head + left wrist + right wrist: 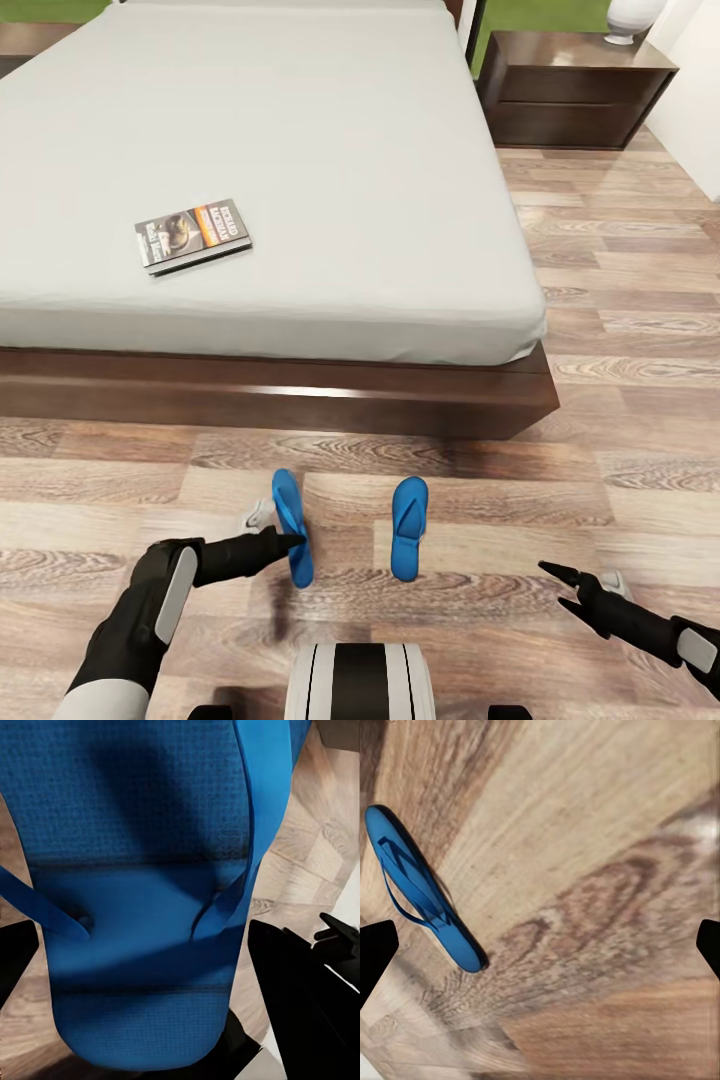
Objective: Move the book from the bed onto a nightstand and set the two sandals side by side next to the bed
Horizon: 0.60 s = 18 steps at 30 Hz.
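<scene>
The book (192, 234), dark with an orange title band, lies flat on the grey mattress of the bed (380, 180), near its front left. Two blue sandals are on the wood floor in front of the bed. The right sandal (408, 527) (424, 900) lies flat. The left sandal (292, 525) (150, 870) is tipped up on its edge, with my left gripper (292, 545) (142, 967) shut across its width. My right gripper (562, 588) hovers open and empty over the floor, to the right of the flat sandal. The nightstand (575, 90) stands at the bed's far right.
A white lamp base (632, 18) sits on the nightstand's top. The bed's dark wooden frame (300, 390) runs across just beyond the sandals. Wood-plank floor (620, 330) stretches along the bed's right side up to the nightstand. My own base (360, 680) shows at the lower edge.
</scene>
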{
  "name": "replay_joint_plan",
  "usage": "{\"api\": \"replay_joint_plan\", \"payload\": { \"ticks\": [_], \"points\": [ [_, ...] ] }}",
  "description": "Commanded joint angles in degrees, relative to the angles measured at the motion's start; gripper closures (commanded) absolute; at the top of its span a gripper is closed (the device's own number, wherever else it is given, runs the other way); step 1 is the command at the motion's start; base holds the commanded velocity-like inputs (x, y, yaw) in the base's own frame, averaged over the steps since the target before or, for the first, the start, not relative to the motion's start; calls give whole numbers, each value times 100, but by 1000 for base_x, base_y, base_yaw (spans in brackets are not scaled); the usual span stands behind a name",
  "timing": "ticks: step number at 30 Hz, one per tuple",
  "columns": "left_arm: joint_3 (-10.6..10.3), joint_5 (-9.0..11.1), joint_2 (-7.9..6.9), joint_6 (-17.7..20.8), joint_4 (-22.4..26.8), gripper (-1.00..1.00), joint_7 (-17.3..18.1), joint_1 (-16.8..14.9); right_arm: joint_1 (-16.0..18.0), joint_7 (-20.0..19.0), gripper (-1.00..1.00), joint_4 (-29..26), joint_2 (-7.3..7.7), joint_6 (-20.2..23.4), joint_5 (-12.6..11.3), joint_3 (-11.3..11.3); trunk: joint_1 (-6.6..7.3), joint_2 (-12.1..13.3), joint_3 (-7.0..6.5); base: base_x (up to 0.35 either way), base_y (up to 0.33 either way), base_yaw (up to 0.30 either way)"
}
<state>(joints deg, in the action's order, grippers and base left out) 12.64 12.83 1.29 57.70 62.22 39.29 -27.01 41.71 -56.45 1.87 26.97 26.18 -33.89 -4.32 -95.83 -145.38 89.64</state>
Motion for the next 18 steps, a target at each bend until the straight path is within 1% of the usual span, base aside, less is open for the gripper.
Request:
{"api": "replay_joint_plan", "payload": {
  "ticks": [1, 8, 18],
  "points": [
    [19, -47, 20, 19, 28, 100, 49, -4, 5, -15, -100, 23, 2, 22, 4, -43, 1, -2, 3, 0, 0, -5],
    [12, -53, 96, 29, 244, 100, 43, -6, -4, -28, -100, 39, 1, -43, 5, -43, 1, -2, 4, 0, 0, -2],
    [14, -60, 108, 31, 288, 100, 43, -6, -5, -40, -100, 41, -6, -59, 5, -43, 1, -2, 4, 0, 0, 0]
  ]
}}
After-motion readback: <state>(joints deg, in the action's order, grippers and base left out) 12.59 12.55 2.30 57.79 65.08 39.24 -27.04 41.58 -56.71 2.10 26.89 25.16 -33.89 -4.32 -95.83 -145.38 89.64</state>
